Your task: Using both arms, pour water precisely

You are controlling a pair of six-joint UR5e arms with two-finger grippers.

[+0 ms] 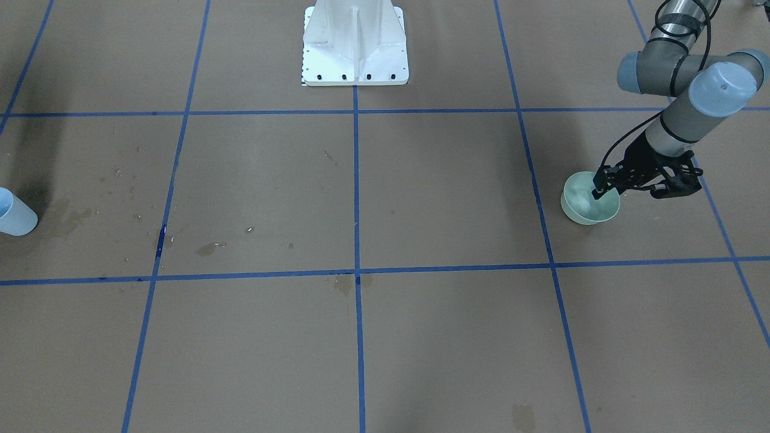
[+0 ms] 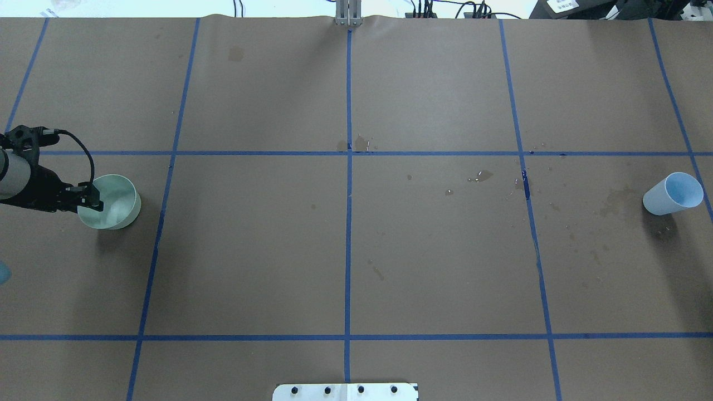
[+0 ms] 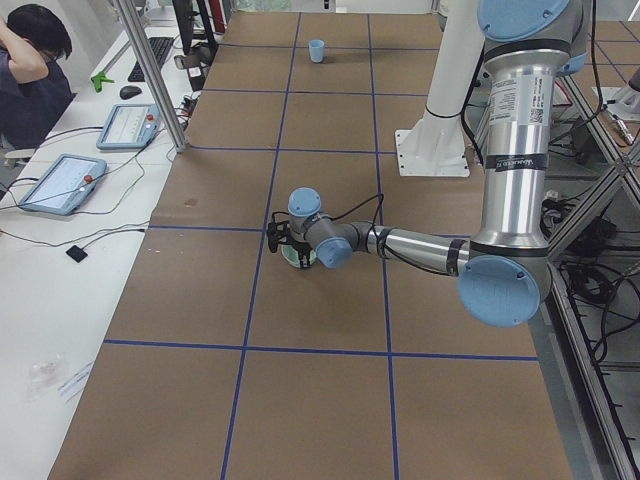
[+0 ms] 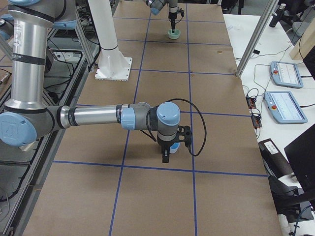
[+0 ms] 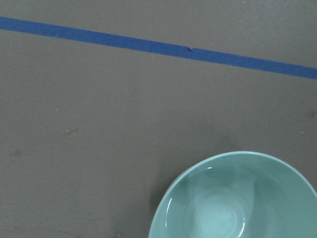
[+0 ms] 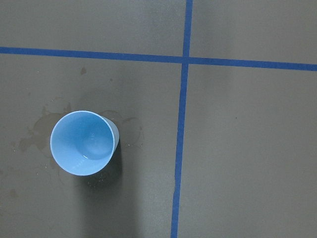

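A pale green bowl (image 1: 586, 207) (image 2: 117, 203) stands on the brown table at my left end. My left gripper (image 1: 601, 185) (image 2: 92, 199) reaches down over its rim, jaws a little apart and holding nothing. The left wrist view shows the bowl (image 5: 237, 203) at lower right with a glossy inside. A light blue cup (image 2: 671, 194) (image 6: 83, 143) stands upright at my right end. My right gripper (image 4: 167, 153) hangs just above and beside it, and its jaws are wide open. A faint sheen low in the cup may be water.
The white pedestal (image 1: 355, 45) stands at the robot's side of the table. Dried stains and droplets (image 2: 482, 177) mark the paper near the cup. Blue tape lines (image 2: 348, 223) grid the table. A person (image 3: 30, 70) sits by tablets beyond the far edge.
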